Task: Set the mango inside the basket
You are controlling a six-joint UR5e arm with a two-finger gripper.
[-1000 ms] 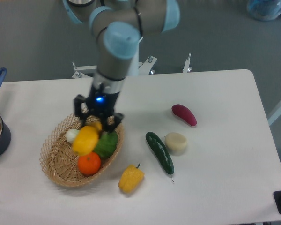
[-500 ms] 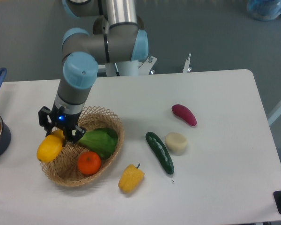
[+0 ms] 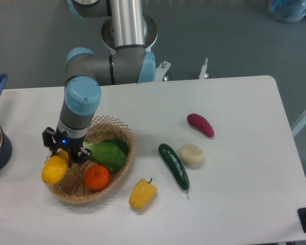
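Here we see the gripper (image 3: 63, 151) clamped on the mango (image 3: 54, 170), which overlaps the left rim of the basket (image 3: 123, 161).

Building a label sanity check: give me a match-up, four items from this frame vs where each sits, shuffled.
Items:
1. mango
2. orange
3. cucumber
4. yellow pepper

Places:
A. on the table, just left of the white round piece
B. at the basket's left rim, under the gripper
C. on the table, right of the basket's front edge
D. inside the basket, front part

Pairs: 1-B, 2-D, 3-A, 4-C
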